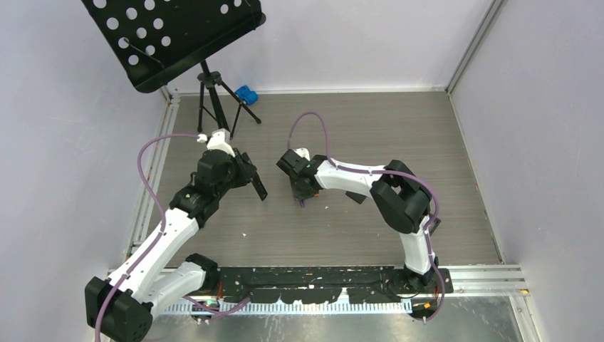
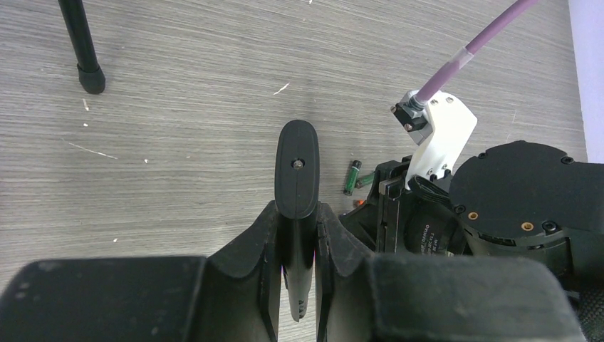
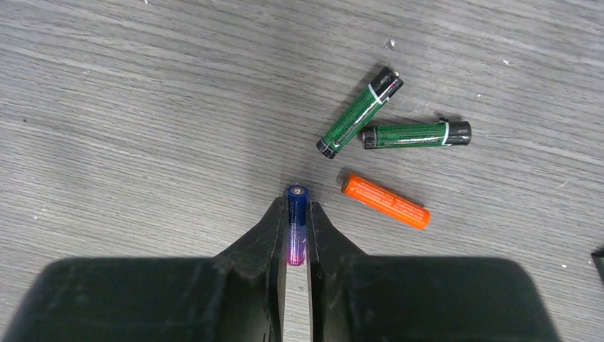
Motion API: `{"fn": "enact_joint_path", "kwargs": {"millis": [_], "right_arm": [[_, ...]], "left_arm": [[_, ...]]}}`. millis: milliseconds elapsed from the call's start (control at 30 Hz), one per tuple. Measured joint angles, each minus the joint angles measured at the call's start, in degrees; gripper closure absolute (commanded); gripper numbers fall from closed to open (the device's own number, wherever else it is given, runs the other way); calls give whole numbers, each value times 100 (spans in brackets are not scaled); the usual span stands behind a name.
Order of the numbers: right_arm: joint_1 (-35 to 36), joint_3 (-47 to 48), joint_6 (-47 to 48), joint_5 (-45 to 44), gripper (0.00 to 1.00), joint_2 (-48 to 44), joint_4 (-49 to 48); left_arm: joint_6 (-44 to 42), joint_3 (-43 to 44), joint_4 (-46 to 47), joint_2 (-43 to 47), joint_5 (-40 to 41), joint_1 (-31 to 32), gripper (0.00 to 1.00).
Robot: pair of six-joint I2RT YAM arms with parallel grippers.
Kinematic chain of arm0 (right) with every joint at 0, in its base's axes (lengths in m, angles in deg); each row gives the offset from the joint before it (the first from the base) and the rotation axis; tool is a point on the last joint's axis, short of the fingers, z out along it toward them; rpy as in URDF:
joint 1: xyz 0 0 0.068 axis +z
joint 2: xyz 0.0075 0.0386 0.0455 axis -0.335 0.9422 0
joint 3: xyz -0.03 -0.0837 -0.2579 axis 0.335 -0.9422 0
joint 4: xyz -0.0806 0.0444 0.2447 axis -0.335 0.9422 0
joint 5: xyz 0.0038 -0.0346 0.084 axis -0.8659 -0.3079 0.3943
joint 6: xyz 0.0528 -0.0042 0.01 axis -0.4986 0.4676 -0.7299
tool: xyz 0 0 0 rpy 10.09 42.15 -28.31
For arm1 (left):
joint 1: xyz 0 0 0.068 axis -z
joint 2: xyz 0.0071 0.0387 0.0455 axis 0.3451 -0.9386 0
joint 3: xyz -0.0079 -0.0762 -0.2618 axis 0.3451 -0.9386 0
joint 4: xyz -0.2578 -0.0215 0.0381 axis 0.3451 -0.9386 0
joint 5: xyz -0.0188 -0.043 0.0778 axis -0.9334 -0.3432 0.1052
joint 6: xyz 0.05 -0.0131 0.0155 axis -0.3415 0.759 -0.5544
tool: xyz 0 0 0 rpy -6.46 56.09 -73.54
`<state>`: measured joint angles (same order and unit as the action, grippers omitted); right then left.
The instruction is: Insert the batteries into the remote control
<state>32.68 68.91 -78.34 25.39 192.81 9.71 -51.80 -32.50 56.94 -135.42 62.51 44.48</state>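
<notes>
My left gripper (image 2: 296,214) is shut on a black remote control (image 2: 296,167), held on edge above the table; in the top view the remote (image 1: 258,185) sticks out to the right of that gripper (image 1: 246,173). My right gripper (image 3: 297,214) is shut on a purple-blue battery (image 3: 296,221). Two dark green batteries (image 3: 360,112) (image 3: 417,134) and one orange battery (image 3: 385,201) lie on the table just right of it. In the top view the right gripper (image 1: 302,196) points down at the table, close to the right of the remote.
A black music stand (image 1: 171,35) on a tripod (image 1: 217,100) stands at the back left, one foot in the left wrist view (image 2: 90,77). A small blue object (image 1: 246,93) lies by the back wall. Metal rails edge the table's left (image 1: 153,171) and front.
</notes>
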Motion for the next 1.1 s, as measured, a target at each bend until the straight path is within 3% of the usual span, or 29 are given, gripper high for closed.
{"fn": "enact_joint_path", "kwargs": {"millis": [467, 767, 1100], "right_arm": [[-24, 4, -24, 11, 92, -61, 271], [-24, -815, -37, 33, 90, -855, 636], [-24, -1204, -144, 61, 70, -951, 756]], "left_arm": [[24, 2, -79, 24, -284, 0, 100], [22, 2, 0, -142, -953, 0, 100], [26, 2, 96, -326, -1287, 0, 100]]}}
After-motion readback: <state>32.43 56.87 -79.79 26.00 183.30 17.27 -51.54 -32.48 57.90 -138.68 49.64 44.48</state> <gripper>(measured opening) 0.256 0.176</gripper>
